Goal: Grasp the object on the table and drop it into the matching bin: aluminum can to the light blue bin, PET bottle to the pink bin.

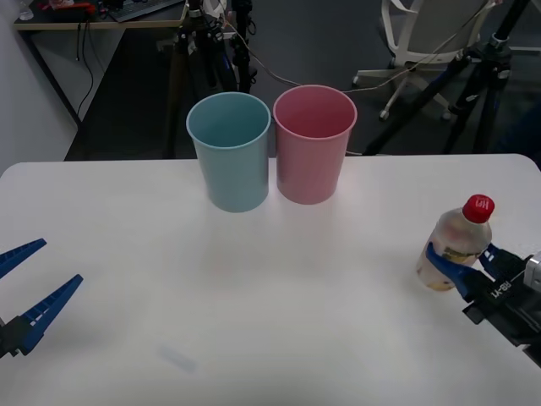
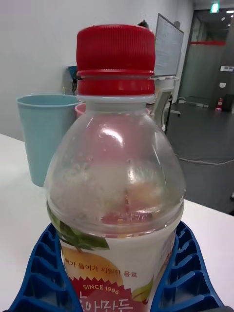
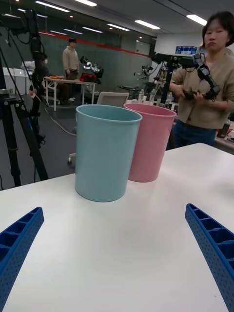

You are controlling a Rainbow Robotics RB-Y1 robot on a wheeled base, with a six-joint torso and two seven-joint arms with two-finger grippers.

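The PET bottle [image 1: 457,244], red-capped with a fruit-print label, is held slightly tilted in the air over the right side of the white table [image 1: 254,321]. My right gripper [image 1: 461,259] is shut on its lower body, and in the right wrist view both blue fingers [image 2: 187,273] press the bottle [image 2: 117,185] at its sides. The light blue bin [image 1: 230,150] and the pink bin [image 1: 313,142] stand upright side by side at the far middle of the table, pink on the right. My left gripper [image 1: 61,261] is open well above the table at the front left, with nothing between its fingers.
The left wrist view faces the light blue bin [image 3: 105,151] and pink bin [image 3: 151,141] across bare tabletop. Tripods and an office chair [image 1: 423,42] stand behind the table's far edge. A person [image 3: 204,87] stands beyond the table.
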